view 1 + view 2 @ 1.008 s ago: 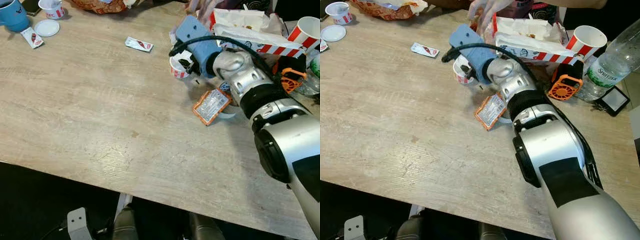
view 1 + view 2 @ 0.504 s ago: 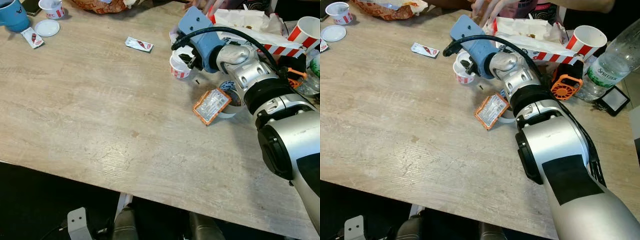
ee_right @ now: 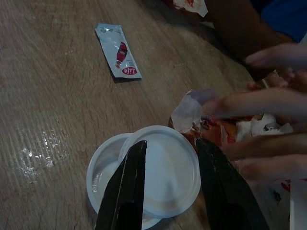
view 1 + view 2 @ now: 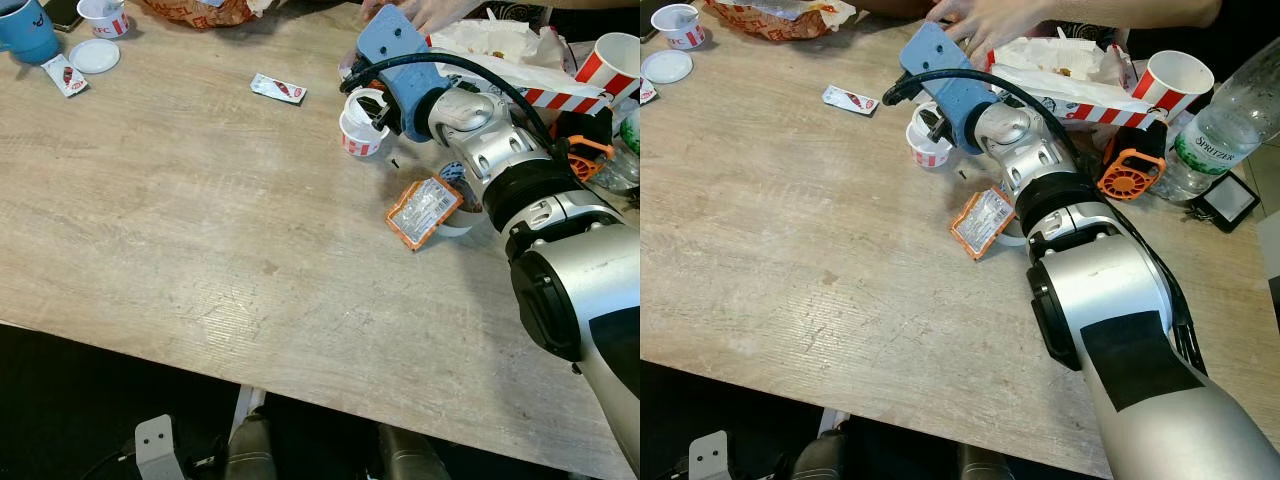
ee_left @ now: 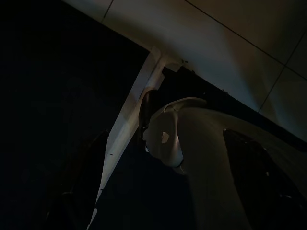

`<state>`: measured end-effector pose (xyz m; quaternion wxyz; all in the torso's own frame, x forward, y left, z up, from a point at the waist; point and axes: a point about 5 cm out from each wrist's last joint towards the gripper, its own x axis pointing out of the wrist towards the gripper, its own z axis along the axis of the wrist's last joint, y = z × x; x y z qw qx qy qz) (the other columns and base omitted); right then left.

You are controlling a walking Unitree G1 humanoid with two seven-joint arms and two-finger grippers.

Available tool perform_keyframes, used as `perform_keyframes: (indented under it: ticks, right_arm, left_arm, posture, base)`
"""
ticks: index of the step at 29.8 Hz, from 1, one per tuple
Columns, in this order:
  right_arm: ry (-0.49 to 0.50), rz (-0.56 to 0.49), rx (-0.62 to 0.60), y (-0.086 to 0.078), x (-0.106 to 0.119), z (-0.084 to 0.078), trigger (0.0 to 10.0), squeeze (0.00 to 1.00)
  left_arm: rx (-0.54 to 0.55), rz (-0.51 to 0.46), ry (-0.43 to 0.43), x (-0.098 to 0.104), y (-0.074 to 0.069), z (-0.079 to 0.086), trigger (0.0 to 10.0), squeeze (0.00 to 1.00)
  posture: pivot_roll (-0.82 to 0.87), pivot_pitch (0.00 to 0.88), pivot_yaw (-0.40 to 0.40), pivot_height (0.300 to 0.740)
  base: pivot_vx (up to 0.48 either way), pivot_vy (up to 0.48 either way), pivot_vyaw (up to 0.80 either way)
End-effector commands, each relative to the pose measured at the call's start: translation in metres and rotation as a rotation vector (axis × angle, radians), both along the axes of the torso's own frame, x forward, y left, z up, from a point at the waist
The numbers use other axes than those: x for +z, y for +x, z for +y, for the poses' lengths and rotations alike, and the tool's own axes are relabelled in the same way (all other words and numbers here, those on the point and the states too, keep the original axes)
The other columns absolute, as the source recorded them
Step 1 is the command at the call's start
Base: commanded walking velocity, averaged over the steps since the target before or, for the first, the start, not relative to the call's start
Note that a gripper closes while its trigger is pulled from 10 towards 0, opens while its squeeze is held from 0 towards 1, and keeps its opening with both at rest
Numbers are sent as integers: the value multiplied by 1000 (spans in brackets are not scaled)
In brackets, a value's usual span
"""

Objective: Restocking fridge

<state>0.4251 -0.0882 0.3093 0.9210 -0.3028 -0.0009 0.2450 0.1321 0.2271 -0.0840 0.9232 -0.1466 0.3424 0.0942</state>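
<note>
Pale wood grain covers the wide surface (image 4: 200,230), which is strewn with fast-food litter. Far across it, right of centre, the right hand (image 3: 168,187) is held over a small white paper cup with red markings (image 4: 357,137); its two long black fingers (image 3: 125,191) are spread apart and grasp nothing, with a round white plastic lid (image 3: 168,167) resting askew on the cup's rim between them. A blue housing (image 4: 395,50) is seen on the wrist of the silver right arm (image 4: 560,260), which reaches in from the near right.

Just beyond the cup, a person's hand (image 4: 990,18) is blurred over a crumpled white wrapper in a red-and-white striped box (image 4: 1070,75). A white ketchup sachet with a red mark (image 4: 278,89) lies flat on the surface to the left of the cup, apart from it. Nearer than the cup, an orange-edged clear packet (image 4: 424,212) lies beside the arm. At the far right stand a red-and-white striped paper cup (image 4: 1173,85) and a clear plastic water bottle (image 4: 1220,125). At the far left corner are a blue mug (image 4: 25,30), a second small white cup (image 4: 103,15) and a loose white lid (image 4: 94,56).

The left arm hangs idle in shadow; whether the left hand is spread or clenched cannot be told.
</note>
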Motion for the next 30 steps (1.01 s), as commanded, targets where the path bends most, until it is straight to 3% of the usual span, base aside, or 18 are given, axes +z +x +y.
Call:
perform_keyframes:
  ticks: [1,3,10,17,20,24,30]
  right_arm:
    - [27,22,9,0,-7,-1,10000,0]
    - [83,35,78,-2,-1,-1,10000,0]
    - [141,83,238,-7,3,0,10000,0]
    - [106,114,335,-11,0,-5,10000,0]
    - [87,128,352,-12,-2,-8,10000,0]
    - [38,106,284,-9,-7,-11,10000,0]
    - [69,77,237,-7,-8,-10,10000,0]
  left_arm:
    - [-49,150,-67,-18,-38,-21,10000,0]
    - [-52,151,-69,-18,-37,-22,10000,0]
    - [-65,145,-77,-17,-28,-27,10000,0]
    - [-67,144,-74,-17,-24,-26,10000,0]
    - [-66,149,-72,-17,-25,-25,10000,0]
    - [-64,154,-72,-17,-25,-25,10000,0]
    - [-66,157,-73,-17,-25,-25,10000,0]
  posture:
    - [10,344,-88,740]
    - [-1,332,-87,740]
    - [-14,312,-83,740]
    - [-18,296,-78,740]
    - [-20,297,-78,740]
    - [-23,296,-76,740]
    - [-24,299,-73,740]
  base:
    - [0,0,0]
    - [0,0,0]
    - [0,0,0]
    - [0,0,0]
    - [0,0,0]
    - [0,0,0]
    - [0,0,0]
